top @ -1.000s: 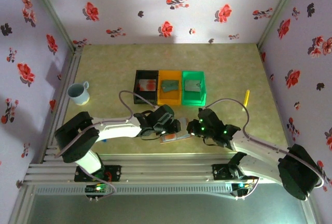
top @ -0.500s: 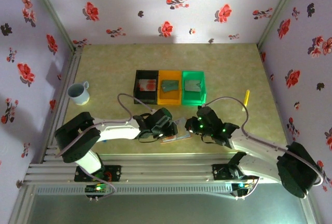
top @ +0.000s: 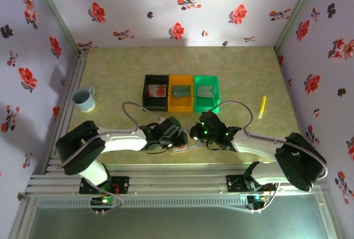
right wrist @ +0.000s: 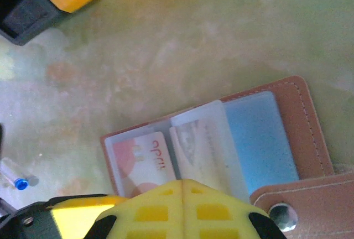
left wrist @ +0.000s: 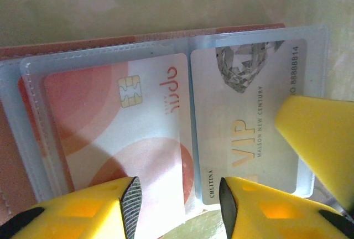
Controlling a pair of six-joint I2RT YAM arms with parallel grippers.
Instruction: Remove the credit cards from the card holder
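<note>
The card holder lies open on the table, pinkish-tan outside, with clear sleeves and a blue-grey lining. Two credit cards sit in the sleeves: a pale one with red-orange blotches and a pale VIP card. My left gripper is open just above the cards' near edge, with its fingers on either side of the seam between them. My right gripper is shut, and its yellow tip is over the VIP card's sleeve edge. From above, both grippers meet over the holder.
Black, orange and green bins stand in a row behind the holder, each with a card-like thing inside. A cup is at the left and a yellow marker at the right.
The right gripper has slid left and come in over the card holder. The left gripper has shifted slightly left and down, staying over the cards.
</note>
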